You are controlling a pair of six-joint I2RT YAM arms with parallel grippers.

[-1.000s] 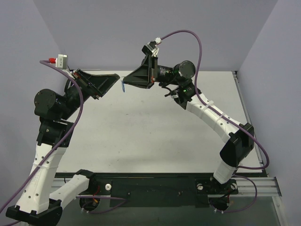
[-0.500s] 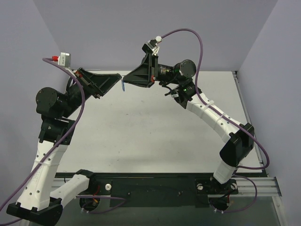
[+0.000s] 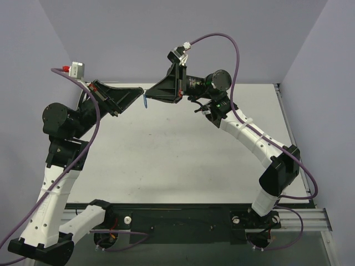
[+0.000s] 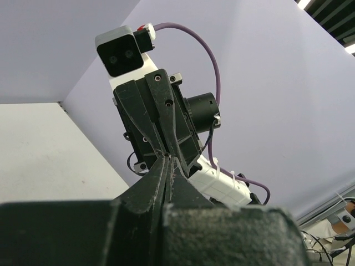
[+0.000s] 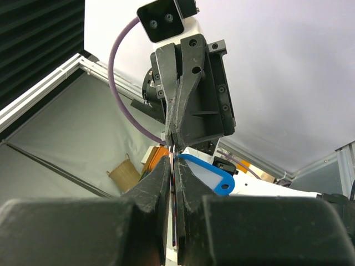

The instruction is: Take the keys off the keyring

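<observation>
High above the table's far side my two grippers meet tip to tip. My right gripper point(image 3: 147, 92) point(image 5: 174, 162) is shut on the keyring's thin metal ring point(image 5: 171, 148), seen edge-on at its fingertips. The ring's blue tag point(image 3: 145, 101) point(image 5: 208, 174) hangs just beside those tips. My left gripper point(image 3: 140, 90) point(image 4: 167, 159) has its jaws pressed together right at the ring, facing the right one. I cannot tell whether it pinches any metal. Any keys are too small to tell apart from the ring here.
The white tabletop point(image 3: 166, 149) lies well below both grippers. Purple cables point(image 3: 233, 55) loop off each wrist. A metal rail point(image 3: 299, 221) runs along the near edge by the arm bases.
My left gripper has closed its jaws and edged right until its tips meet the right gripper's tips. The right gripper and the blue tag have stayed where they were.
</observation>
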